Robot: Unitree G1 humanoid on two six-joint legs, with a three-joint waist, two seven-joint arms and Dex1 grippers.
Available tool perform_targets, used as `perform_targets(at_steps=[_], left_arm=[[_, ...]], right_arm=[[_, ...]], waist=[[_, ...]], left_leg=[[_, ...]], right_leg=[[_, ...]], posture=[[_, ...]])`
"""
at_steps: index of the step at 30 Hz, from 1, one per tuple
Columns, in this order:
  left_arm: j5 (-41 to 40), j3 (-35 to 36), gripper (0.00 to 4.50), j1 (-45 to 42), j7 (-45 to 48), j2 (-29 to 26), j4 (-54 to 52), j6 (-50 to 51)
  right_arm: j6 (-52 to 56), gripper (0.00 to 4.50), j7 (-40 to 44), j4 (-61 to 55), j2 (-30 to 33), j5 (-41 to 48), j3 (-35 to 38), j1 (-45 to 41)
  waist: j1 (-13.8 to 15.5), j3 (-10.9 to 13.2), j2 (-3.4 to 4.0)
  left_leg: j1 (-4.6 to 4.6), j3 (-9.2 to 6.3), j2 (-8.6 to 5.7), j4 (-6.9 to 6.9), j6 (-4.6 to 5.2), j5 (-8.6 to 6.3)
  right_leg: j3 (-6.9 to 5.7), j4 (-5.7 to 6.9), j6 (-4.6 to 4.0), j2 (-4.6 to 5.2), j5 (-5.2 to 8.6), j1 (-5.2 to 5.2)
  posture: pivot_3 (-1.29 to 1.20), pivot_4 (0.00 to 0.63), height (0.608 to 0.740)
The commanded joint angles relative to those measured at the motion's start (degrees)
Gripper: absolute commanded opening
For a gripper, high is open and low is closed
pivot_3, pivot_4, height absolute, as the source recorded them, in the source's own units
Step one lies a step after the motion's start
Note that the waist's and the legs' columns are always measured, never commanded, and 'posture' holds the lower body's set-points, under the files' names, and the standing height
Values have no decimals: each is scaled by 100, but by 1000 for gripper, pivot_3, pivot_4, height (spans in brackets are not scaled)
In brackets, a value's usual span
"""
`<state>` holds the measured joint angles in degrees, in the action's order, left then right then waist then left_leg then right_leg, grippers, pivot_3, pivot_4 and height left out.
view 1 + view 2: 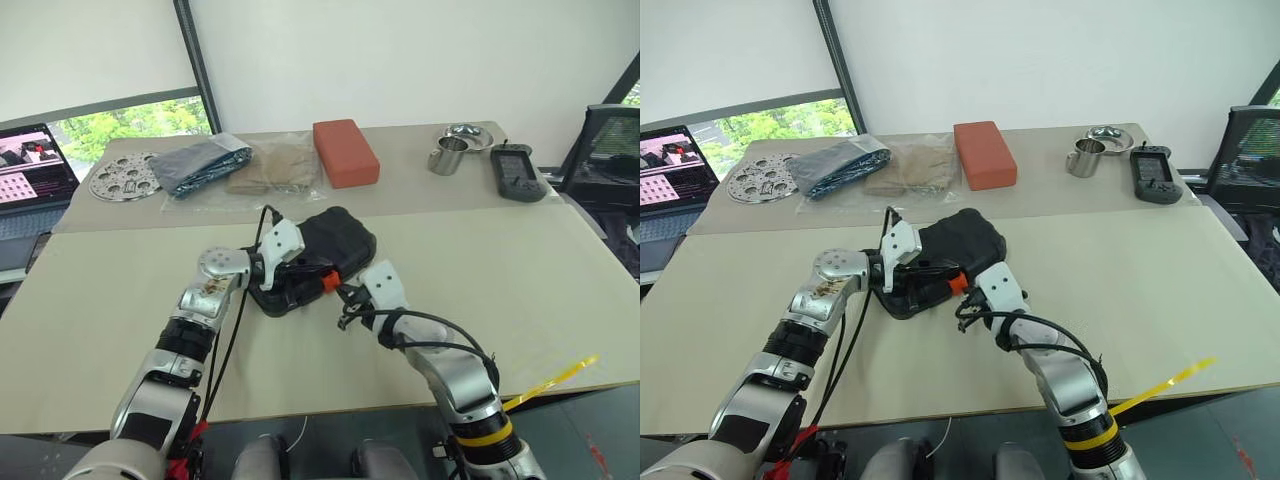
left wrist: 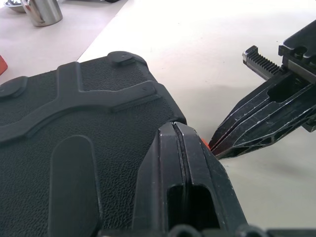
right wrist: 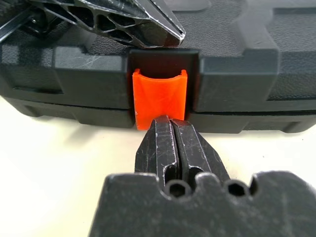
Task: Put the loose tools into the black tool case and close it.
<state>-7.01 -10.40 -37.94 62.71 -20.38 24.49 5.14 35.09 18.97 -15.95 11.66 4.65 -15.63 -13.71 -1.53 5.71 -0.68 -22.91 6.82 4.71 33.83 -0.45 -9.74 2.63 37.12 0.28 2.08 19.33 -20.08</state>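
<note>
Orange latch [image 3: 159,98] against closed right fingers [image 3: 170,143]

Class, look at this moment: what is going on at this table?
A two-armed robot is closing a flat black moulded-plastic tool case on the beige table. The lid is down. The shut left gripper rests on top of the lid near the front edge. The shut right gripper has its tips against the lower edge of the orange latch, which does not look snapped shut yet.

Office or lab: laptop [image 1: 30,170], office chair [image 1: 610,145], long worktables [image 1: 560,290].
</note>
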Motion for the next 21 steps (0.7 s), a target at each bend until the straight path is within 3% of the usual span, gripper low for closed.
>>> perform_targets(at_steps=[1, 7, 15, 17, 18, 19, 21], left_arm=[[141, -212, 0, 270, 25, -4, 227, 161], [102, -153, 0, 260, -10, 19, 256, 139], [-550, 914, 0, 459, -424, -347, -213, 114], [-749, 1313, 0, 846, -586, -604, -778, 183], [-885, 1520, 522, 1073, -663, -724, -1095, 292], [-1072, 1787, 625, 1347, -735, -849, -1425, 408], [-1473, 2217, 1452, 1891, -865, -1017, -2057, 790]], right_arm=[[-270, 120, -15, -79, -139, -33, 0, -252], [-285, 120, 70, -69, -109, -71, 12, -221], [-622, 120, 843, -423, 701, 316, 651, 336], [-769, 624, 1235, -274, 965, 676, 1094, 416], [-863, 835, 1441, -159, 1096, 848, 1316, 439], [-1022, 1081, 1686, 25, 1230, 1023, 1540, 430], [-1421, 1863, 2102, 429, 1498, 1193, 1826, 383]], waist=[[-17, 0, 0], [-32, 0, 1], [-43, 8, -7], [-73, 15, -13], [-95, 16, -13], [-100, 19, -14], [-103, 35, -23]], left_leg=[[0, 0, 0, 0, 0, 0], [1, 0, 1, 0, 0, 0], [-18, 0, 0, -2, 0, -1], [-20, 0, 1, -4, 1, -1], [-19, 0, 2, -8, 1, -1], [-18, 1, 3, -12, 1, -2], [-18, 1, 6, -19, 1, -2]], right_leg=[[0, 0, 0, 0, 0, 0], [0, 0, 0, -1, 0, 0], [2, -5, 0, 2, 0, -11], [2, -7, -1, 2, 0, -13], [4, -7, -1, 0, 0, -16], [7, -9, -1, 0, 0, -15], [7, -14, -1, -1, 0, -15]], posture=[[0, 150, 740], [0, 150, 740], [0, 150, 740], [0, 150, 740], [0, 150, 740], [0, 150, 740], [0, 150, 740]])
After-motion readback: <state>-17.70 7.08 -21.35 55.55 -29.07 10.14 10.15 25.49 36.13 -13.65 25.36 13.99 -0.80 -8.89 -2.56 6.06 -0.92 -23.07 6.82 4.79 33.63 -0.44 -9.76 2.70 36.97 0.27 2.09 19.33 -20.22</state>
